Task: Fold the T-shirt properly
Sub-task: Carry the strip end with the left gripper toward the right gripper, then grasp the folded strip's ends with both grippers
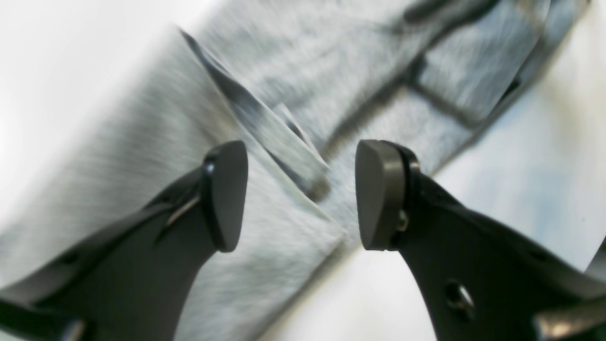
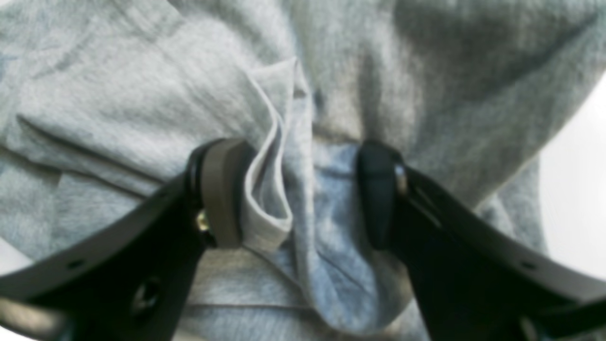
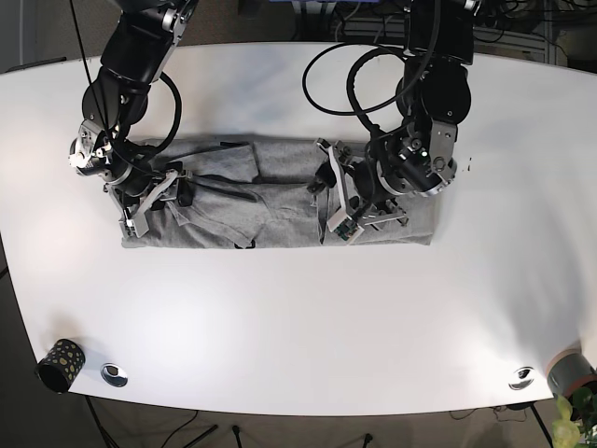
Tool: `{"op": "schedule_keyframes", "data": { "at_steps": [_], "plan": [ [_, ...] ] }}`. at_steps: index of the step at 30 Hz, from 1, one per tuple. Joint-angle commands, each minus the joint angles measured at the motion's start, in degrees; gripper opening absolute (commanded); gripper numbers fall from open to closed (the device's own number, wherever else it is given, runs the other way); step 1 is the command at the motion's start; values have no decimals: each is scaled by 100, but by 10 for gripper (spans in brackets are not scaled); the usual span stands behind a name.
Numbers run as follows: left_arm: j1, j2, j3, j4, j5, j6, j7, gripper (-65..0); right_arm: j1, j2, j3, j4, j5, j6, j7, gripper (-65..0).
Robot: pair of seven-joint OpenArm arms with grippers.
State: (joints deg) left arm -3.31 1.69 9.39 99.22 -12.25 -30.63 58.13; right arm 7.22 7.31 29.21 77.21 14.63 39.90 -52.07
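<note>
Your left gripper (image 1: pixel 301 194) stands spread wide above the grey heathered T-shirt (image 3: pixel 280 201), holding nothing; your right gripper (image 2: pixel 303 194) is also spread, with a bunched hem fold lying against 1 pad. The T-shirt lies as a long folded band across the middle of the white table (image 3: pixel 308 327). No writing is legible.

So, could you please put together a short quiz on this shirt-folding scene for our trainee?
1. True or false: the left gripper is clamped on the T-shirt.
2. What lies between the right gripper's jaws? A) bare table B) bunched grey fabric C) a cup
3. Fill in: the shirt lies as a long band on the white ____.

Key: 1 false, its jaws stand open above the cloth; 2 B; 3 table.
</note>
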Motion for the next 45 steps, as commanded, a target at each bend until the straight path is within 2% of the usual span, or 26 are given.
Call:
{"op": "schedule_keyframes", "data": {
  "at_steps": [1, 4, 10, 14, 16, 19, 22, 24, 28, 32, 37, 42, 45],
  "plan": [
    [-122, 11, -20, 518, -80, -27, -138, -311, 100, 47, 2, 108, 71, 10, 25, -295],
    [-122, -16, -231, 658, -54, -18, -147, -311, 126, 47, 2, 231, 88, 10, -45, -295],
    [-78, 11, -1857, 377, -89, -71, -129, -311, 319, 38, 72, 1154, 88, 10, -617, -295],
    [-34, -16, -2499, 166, -89, -519, -129, -312, 495, 47, 582, 1585, 229, 10, -1048, -290],
    [-34, -16, -2816, -27, -89, -937, -129, -336, 724, 100, 1048, 1523, 572, 10, -1355, -289],
    [-42, -16, -3150, -282, -89, -937, -129, -429, 917, 372, 1496, 1083, 1073, 10, -1689, -289],
    [-60, -16, -3273, -467, -89, -937, -129, -529, 1014, 654, 1804, 512, 1513, 10, -1733, -289],
    [-60, -16, -3273, -502, -89, -937, -129, -564, 1023, 838, 1927, 187, 1706, 10, -1733, -289],
    [-69, -16, -3282, -581, -89, -937, -156, -581, 1023, 1181, 2103, -569, 1978, 10, -1724, -289],
    [-113, -7, -3273, -933, -98, -937, -156, -581, 996, 1410, 2094, -1378, 2251, 10, -1689, -289],
    [-262, 2, -3299, -1337, -98, -937, -156, -581, 988, 1454, 2068, -2319, 2269, 10, -1285, -289],
    [-271, 11, -3273, -1504, -98, -937, -165, -581, 961, 1383, 2024, -2539, 2260, 10, -1223, -289],
    [-271, 2, -3273, -1496, -98, -937, -165, -581, 900, 1286, 1611, -2521, 2313, 10, -1223, -289]
  ]
}}
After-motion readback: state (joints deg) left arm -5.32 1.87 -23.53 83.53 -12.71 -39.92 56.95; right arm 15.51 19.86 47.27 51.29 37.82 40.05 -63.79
